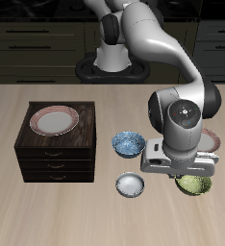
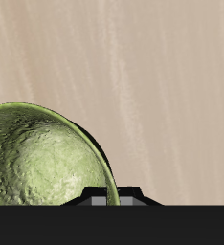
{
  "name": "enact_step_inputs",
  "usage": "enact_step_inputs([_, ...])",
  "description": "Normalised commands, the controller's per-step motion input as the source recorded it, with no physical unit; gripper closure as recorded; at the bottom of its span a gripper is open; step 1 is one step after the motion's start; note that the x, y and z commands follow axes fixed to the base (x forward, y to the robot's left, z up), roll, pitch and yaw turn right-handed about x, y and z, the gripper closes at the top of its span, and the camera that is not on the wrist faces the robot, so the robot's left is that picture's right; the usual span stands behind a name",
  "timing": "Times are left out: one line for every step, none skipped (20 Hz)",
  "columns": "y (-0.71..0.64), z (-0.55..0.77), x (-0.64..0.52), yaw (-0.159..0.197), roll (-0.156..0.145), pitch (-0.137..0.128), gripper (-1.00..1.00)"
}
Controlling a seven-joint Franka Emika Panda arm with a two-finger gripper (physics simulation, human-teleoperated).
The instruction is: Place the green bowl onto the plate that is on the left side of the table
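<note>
Green bowl point(image 1: 193, 184) on the table point(image 1: 47, 211), gripper point(image 1: 178, 169) closed on its rim; judged grasped, must lift and place.

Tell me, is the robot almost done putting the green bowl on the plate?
Not yet. The green bowl sits on the table, not on the plate behind it. The tool grips the bowl by its rim. Lifting and placing remain.
</note>
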Motion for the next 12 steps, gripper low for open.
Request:
enact_step_inputs([0.05, 0.28, -0.07, 0.034, 0.012, -0.053, 1.00])
enact_step_inputs([0.04, 0.26, -0.13, -0.035, 0.019, -0.018, 1.00])
enact_step_inputs([0.16, 0.71, -0.24, 0.017, 0.069, -0.102, 1.00])
enact_step_inputs([0.10, 0.42, -0.17, 0.011, 0.024, -0.055, 1.00])
enact_step_inputs([0.07, 0.60, -0.23, -0.039, 0.059, -0.084, 1.00])
enact_step_inputs([0.10, 0.40, -0.20, 0.043, 0.010, -0.078, 1.00])
enact_step_inputs([-0.04, 0.53, -0.14, -0.068, 0.038, -0.061, 1.00])
enact_step_inputs([0.17, 0.48, -0.34, -0.026, 0.056, -0.063, 1.00])
enact_step_inputs([0.00, 0.51, -0.24, 0.017, 0.042, -0.112, 1.00])
enact_step_inputs([-0.06, 0.41, -0.27, -0.032, -0.052, -0.073, 1.00])
enact_step_inputs([0.05, 0.45, -0.31, -0.038, 0.022, -0.049, 1.00])
enact_step_inputs([-0.04, 0.56, -0.23, 0.024, 0.028, -0.119, 1.00])
